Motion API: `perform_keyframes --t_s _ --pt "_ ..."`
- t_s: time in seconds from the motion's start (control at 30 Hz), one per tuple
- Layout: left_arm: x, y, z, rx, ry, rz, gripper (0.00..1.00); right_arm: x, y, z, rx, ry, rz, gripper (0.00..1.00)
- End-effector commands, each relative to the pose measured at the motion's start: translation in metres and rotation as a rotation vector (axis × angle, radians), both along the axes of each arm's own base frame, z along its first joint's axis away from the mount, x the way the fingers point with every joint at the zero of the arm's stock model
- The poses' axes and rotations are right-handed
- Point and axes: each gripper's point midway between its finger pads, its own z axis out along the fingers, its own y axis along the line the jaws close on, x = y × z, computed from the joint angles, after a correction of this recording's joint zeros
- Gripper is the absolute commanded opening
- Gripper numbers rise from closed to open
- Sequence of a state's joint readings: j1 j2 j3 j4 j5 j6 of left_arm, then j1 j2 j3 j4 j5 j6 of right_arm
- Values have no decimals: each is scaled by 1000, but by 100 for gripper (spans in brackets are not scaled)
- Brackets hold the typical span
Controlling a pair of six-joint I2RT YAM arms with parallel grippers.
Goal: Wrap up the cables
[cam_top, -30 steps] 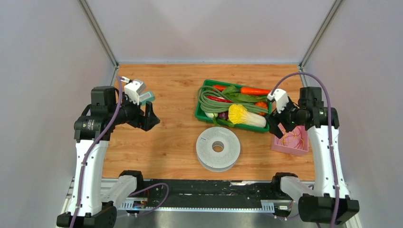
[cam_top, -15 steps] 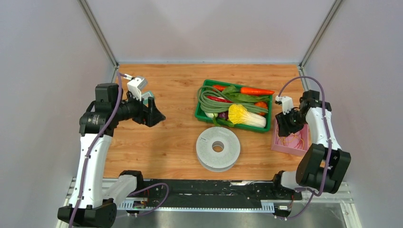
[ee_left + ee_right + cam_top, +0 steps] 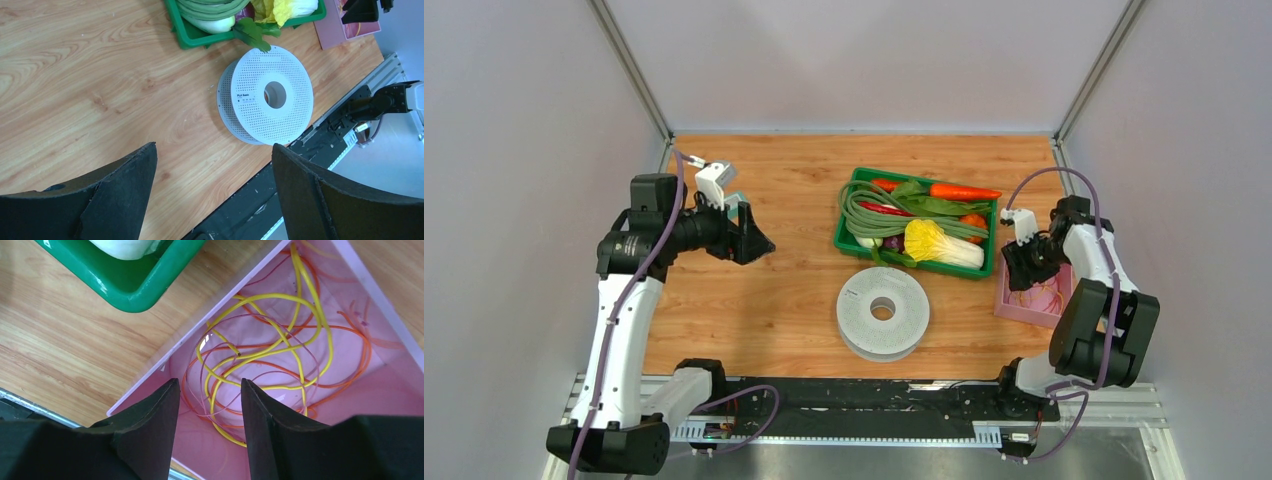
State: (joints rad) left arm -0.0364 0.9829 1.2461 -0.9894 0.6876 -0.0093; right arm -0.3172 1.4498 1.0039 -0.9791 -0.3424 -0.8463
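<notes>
Cables [image 3: 265, 352], loose yellow and orange loops, lie tangled in the pink box [image 3: 395, 385] at the worktop's right edge; the right claw [image 3: 208, 390] hangs over them, fingers part-open, empty; the left claw [image 3: 215, 155] gapes wide, idle; best to drop straight and pinch one strand, not the tangle.

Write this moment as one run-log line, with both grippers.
left gripper: open, above table | right gripper: part open over cables in pink box | spool: flat on table, untouched

Tangled yellow-orange cables [image 3: 260, 355]; in pink box [image 3: 395, 390]
</notes>
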Motion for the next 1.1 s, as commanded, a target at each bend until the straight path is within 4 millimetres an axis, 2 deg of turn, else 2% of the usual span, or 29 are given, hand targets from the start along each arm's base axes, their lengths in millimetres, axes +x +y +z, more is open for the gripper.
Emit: perform_keyframes --t_s 0.0,0.1,0.2,0.37,0.5,0.63,0.67,0.8,1.07 --pt "7 -4 15 -32 -33 -11 92 8 -2 -7 1 -22 28 52" --pt "8 -5 16 -38 -27 -11 92 7 -5 -13 -6 -20 31 50" --pt "8 -4 14 -36 -26 -8 92 6 -7 -16 -8 -18 36 42" --pt "9 -3 12 -30 -21 -3 92 1 -5 -21 19 -4 44 37" --pt "11 -1 11 -20 -22 5 92 0 -4 -24 34 6 48 22" --pt "10 -1 9 -16 -19 7 92 -1 -4 -12 55 -4 44 3" --pt "10 -1 9 -15 -20 9 92 0 -5 -5 56 -16 43 0" --pt "8 1 10 -8 -28 16 92 -8 -3 34 92 -57 22 0" --pt "4 1 10 -9 -44 19 92 -10 1 138 67 -295 1 0"
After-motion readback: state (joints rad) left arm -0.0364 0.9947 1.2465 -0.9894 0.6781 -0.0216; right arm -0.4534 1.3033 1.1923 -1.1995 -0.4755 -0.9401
